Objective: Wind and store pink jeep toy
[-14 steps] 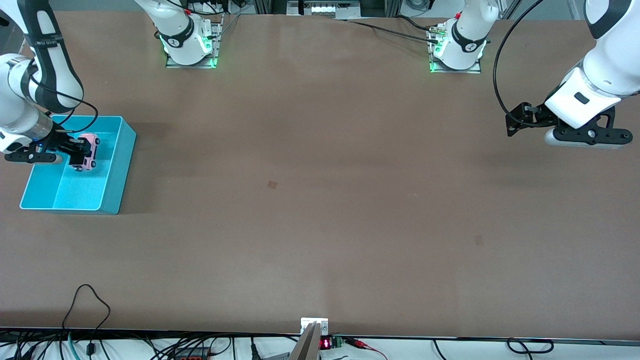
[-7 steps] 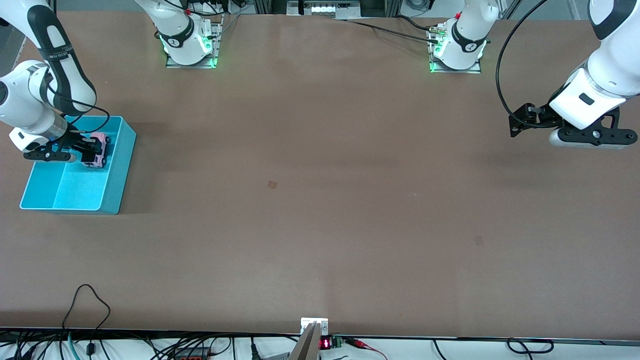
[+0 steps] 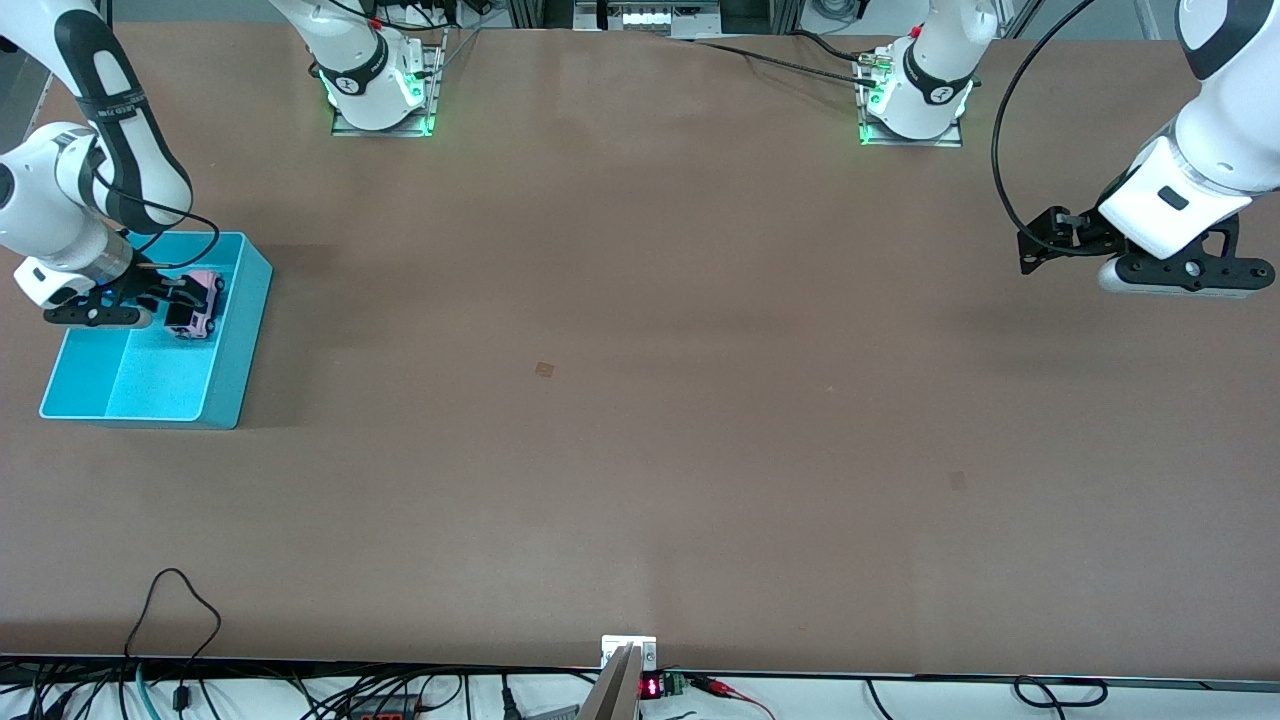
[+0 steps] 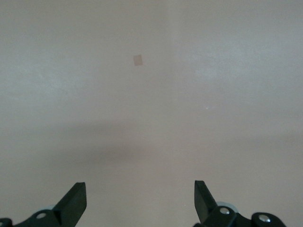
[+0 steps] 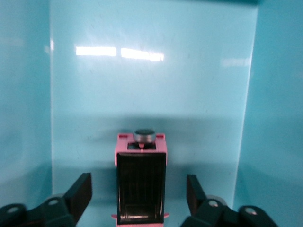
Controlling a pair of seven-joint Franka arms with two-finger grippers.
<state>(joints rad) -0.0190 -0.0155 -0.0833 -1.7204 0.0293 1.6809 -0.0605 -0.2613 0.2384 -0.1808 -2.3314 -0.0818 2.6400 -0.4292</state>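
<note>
The pink jeep toy [image 3: 203,300] lies inside the turquoise bin [image 3: 235,330], in the part of the bin farther from the front camera. In the right wrist view the jeep [image 5: 141,189] shows its black roof panel between my spread fingers, with a gap on each side. My right gripper [image 3: 185,303] is open over the jeep inside the bin and touches nothing. My left gripper [image 3: 1035,243] is open and empty above bare table at the left arm's end; its wrist view shows only its fingertips [image 4: 75,201] and the table.
The bin's walls [image 5: 272,118] stand close on both sides of the right gripper. A small tan mark [image 3: 544,369] sits mid-table. Cables hang along the table edge nearest the front camera.
My right gripper lowered the jeep into the bin and has opened, leaving the jeep lying in the bin. The left arm shifted slightly toward its end of the table, then stayed still.
</note>
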